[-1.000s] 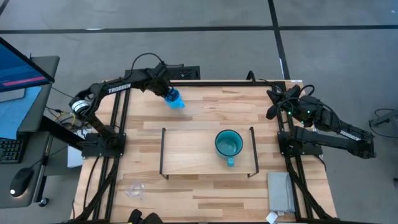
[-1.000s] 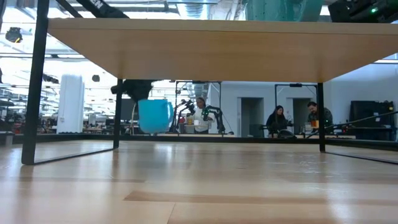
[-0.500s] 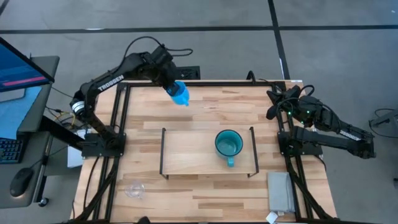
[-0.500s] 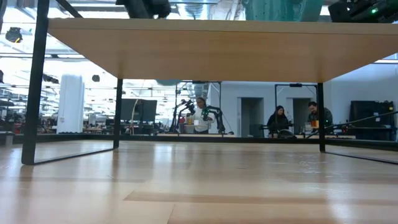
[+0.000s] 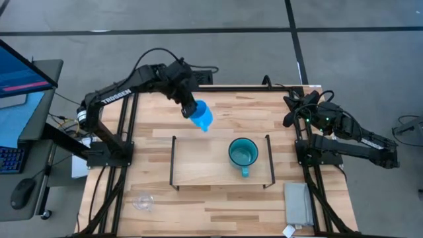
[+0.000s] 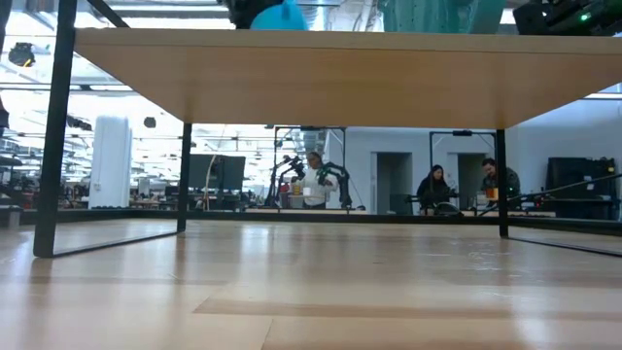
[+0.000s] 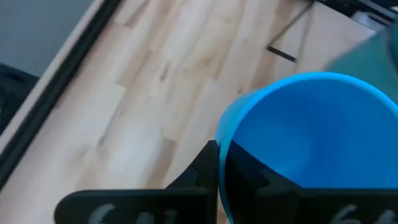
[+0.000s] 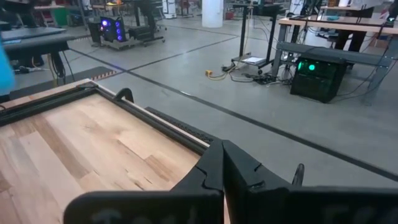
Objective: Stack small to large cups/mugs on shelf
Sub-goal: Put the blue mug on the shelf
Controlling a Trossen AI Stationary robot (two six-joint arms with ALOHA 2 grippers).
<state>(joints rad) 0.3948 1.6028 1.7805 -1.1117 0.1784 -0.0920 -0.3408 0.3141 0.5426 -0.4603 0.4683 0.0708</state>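
My left gripper is shut on the bright blue mug, held in the air above the table just beyond the shelf's far edge. The mug also shows in the low view, above the level of the shelf board. The teal mug stands upright on the light-wood shelf board, toward its right end, handle toward the near edge. The clear glass cup stands on the table near the near left corner. My right gripper is shut and empty at the table's far right edge. My left gripper holds the blue mug by its wall at the rim, with one finger outside and the other finger inside the mug. The mug is lifted clear of the table and tilted.
The shelf's black wire uprights stand at its two ends. A grey folded object lies at the near right of the table. A monitor and desk stand off the table's left side. People sit in the room beyond.
My left gripper has risen from the far part of the table with the blue mug and gone toward the shelf and the table's right. The mug is lifted clear and now sits higher than the shelf board in the low view.
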